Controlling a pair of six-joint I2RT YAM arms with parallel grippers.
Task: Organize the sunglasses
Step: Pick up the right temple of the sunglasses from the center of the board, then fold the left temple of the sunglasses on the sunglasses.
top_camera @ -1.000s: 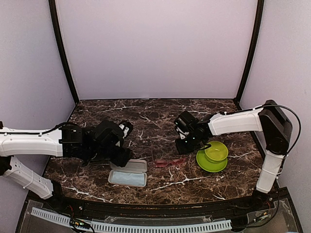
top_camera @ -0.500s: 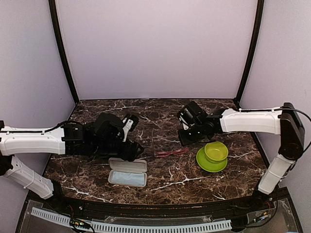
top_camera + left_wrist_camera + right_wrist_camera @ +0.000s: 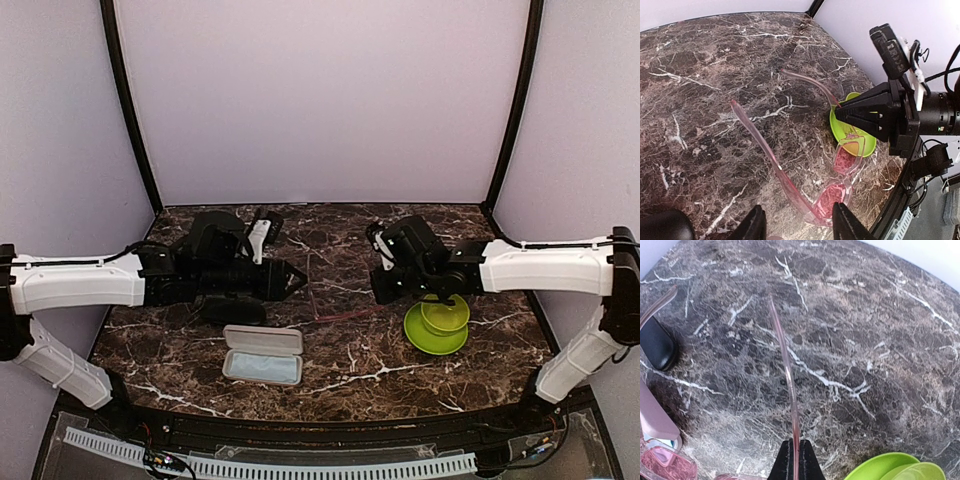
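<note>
The translucent red-pink sunglasses (image 3: 345,314) hang just above the marble table between my two grippers, both temples unfolded. My right gripper (image 3: 794,460) is shut on one thin temple (image 3: 785,365) close to the frame. In the left wrist view the pink lenses (image 3: 840,180) sit low on the right, and the other temple (image 3: 755,135) stretches away to the upper left. My left gripper (image 3: 799,225) is open. The frame's hinge corner lies between its fingertips, close to the right one (image 3: 842,222). From above, the left gripper (image 3: 298,277) and the right gripper (image 3: 378,292) face each other.
An open pink hard case (image 3: 263,355) with a light blue cloth inside lies near the front, left of centre. A black hard case (image 3: 232,310) rests under the left arm. A lime green bowl on a plate (image 3: 437,322) stands beneath the right gripper.
The right gripper lifted the sunglasses off the table, and the temples swung open. The left gripper moved right to the frame's corner and its jaws narrowed.
</note>
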